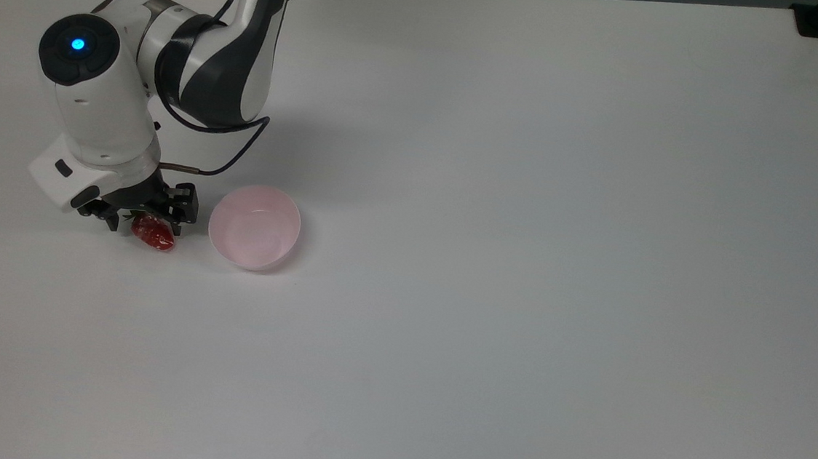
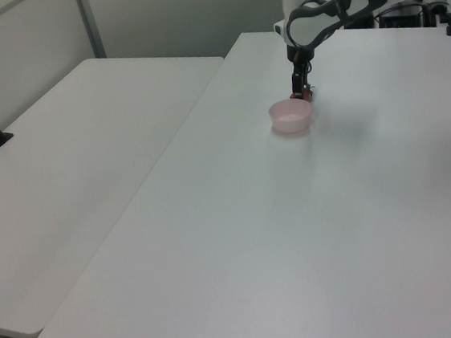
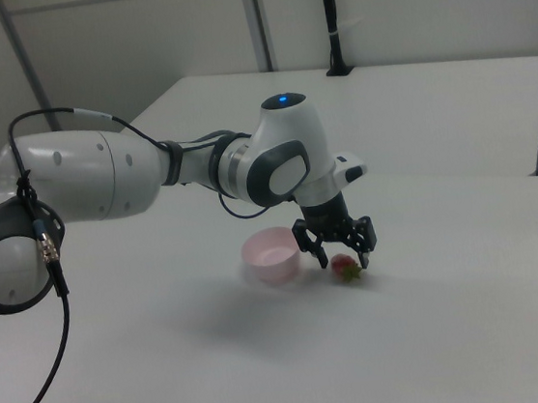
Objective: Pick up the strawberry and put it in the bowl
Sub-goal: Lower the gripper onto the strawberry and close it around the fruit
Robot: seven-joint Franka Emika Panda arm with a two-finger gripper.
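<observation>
Straddling the strawberry with my gripper spread wide, I judge it soft and slick; squeeze gently mid-body.

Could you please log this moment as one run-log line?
phase: pre-grasp | tool: open, fingers straddling strawberry | strawberry: on table, beside bowl | bowl: empty

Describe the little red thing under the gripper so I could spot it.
On the white table, find the pale pink bowl. Just to the top view's left of it, beneath the robot's black gripper, lies a small glossy strawberry, the only red thing on the table.
</observation>
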